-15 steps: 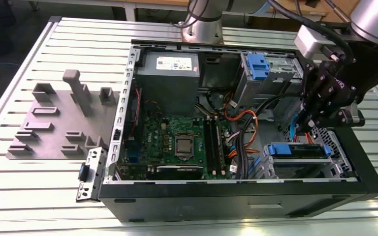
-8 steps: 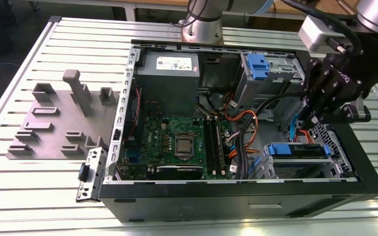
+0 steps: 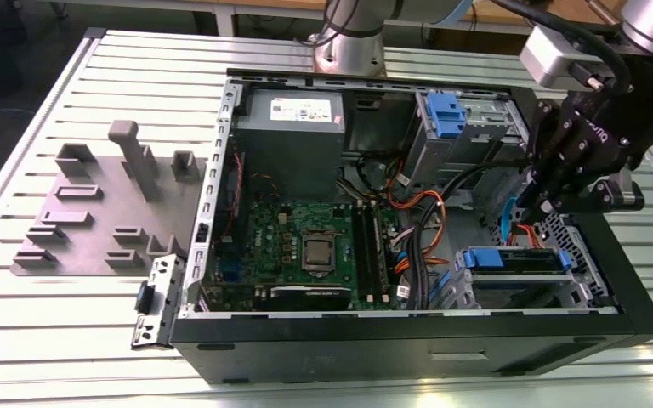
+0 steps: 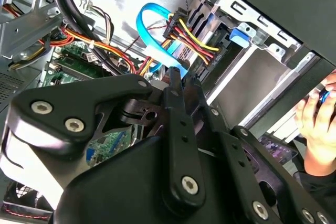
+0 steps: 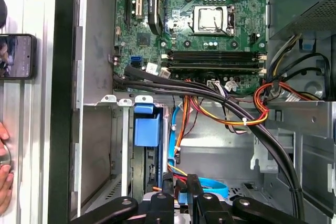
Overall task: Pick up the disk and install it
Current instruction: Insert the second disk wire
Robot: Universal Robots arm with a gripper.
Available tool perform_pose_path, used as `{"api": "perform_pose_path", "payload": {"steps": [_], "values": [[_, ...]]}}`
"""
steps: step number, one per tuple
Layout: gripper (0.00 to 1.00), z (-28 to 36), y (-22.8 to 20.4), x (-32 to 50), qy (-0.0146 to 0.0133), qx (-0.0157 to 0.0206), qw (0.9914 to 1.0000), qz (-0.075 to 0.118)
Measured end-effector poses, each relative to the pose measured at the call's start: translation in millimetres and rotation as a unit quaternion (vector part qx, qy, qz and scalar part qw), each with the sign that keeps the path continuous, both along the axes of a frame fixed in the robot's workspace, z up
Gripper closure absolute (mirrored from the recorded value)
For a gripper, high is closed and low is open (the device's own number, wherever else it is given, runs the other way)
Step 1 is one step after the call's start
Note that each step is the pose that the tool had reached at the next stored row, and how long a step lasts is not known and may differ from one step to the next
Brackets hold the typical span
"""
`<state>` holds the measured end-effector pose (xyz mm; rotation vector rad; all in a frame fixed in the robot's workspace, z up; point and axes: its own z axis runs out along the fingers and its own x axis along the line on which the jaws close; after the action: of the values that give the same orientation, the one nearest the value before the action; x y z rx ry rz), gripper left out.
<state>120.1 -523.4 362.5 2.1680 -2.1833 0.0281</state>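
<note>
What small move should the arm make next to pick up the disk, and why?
Probably ease the gripper slowly down toward the disk. In the exterior view it hangs just above the disk's blue carrier in the case's corner bay, with a blue cable close by.

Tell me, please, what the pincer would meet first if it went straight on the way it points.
Probably the light blue flat cable and the red-and-yellow wire bundle just ahead of the pincer in the second wrist view, inside the computer case; depth is unclear.
</note>
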Motion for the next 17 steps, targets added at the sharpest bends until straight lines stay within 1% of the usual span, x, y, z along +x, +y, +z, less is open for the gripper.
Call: {"api": "perform_pose_path", "payload": {"steps": [3,12,16,17], "values": [[0.75,-1.9,-0.1,0.0,0.0001,0.0000,1.00000,-0.001],[0.75,-11.8,-0.1,0.0,0.0001,-0.0001,1.00000,-0.002],[0.75,-14.4,0.0,0.0,0.0001,-0.0002,1.00000,-0.002],[0.76,-14.6,-0.1,0.0,0.0001,-0.0003,1.00000,-0.002]]}}
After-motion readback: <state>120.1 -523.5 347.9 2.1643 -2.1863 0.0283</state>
